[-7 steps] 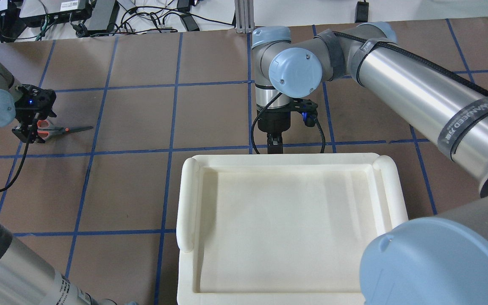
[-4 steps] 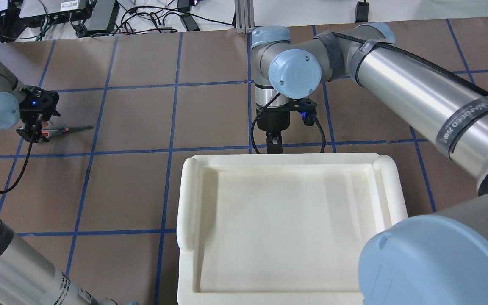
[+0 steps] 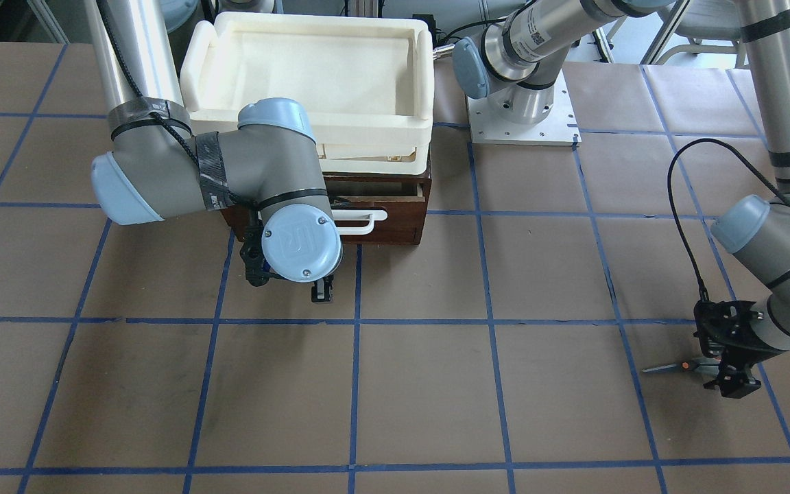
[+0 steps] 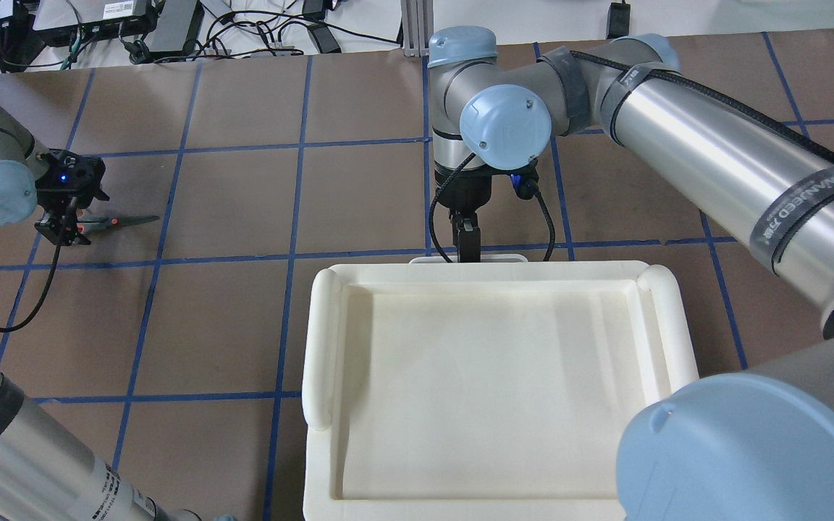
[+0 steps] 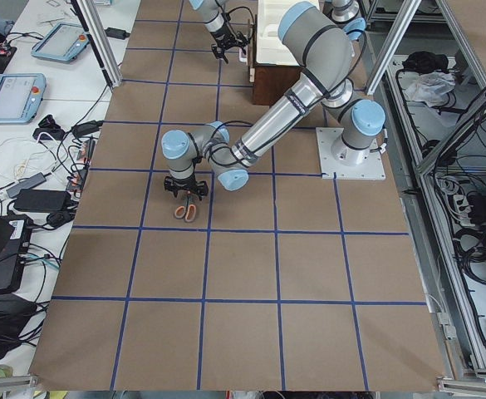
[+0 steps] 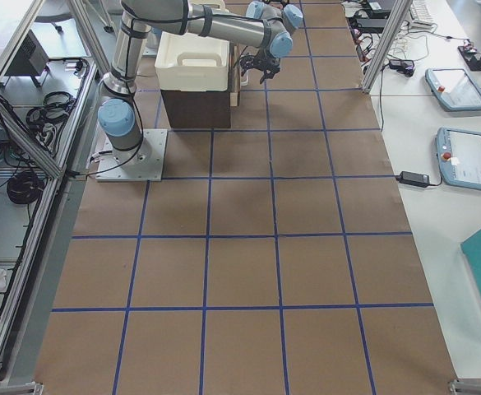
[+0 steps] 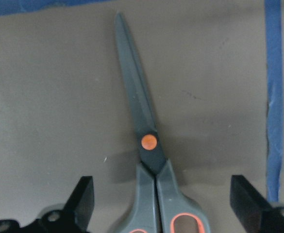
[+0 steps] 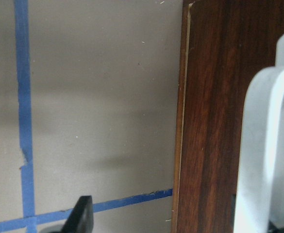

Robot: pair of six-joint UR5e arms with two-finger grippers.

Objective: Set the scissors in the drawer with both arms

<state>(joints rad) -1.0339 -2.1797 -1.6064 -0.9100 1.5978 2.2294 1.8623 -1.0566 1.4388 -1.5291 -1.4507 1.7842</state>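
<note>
Since a second ago the left claw (image 7: 159, 187) has sunk closer over the scissors (image 7: 142, 121), hiding most of their orange. The drawer (image 3: 395, 226) has also slid out a crack, so its white handle (image 8: 260, 155) now peeks past the tray (image 4: 319, 340).

The scissors lie flat and closed on the tabletop (image 3: 436, 384), out on its left half and nearer the operators' edge, well apart from the drawer. They look light and stiff, with thin, smooth blades that would likely slip. The thicker grey handles just behind the orange pivot seem the place to pinch. The left claw is spread wide there, a finger on either side, touching nothing.

The drawer's cabinet stands by the robot-side edge. The right claw (image 4: 468, 244) hangs at its handle, apart as far as I can see: one finger stands clear of the bar and the other is hidden behind it.

In the way, I'd say, are the tray overhanging on top, the barely open drawer and the right arm parked in front of it.
</note>
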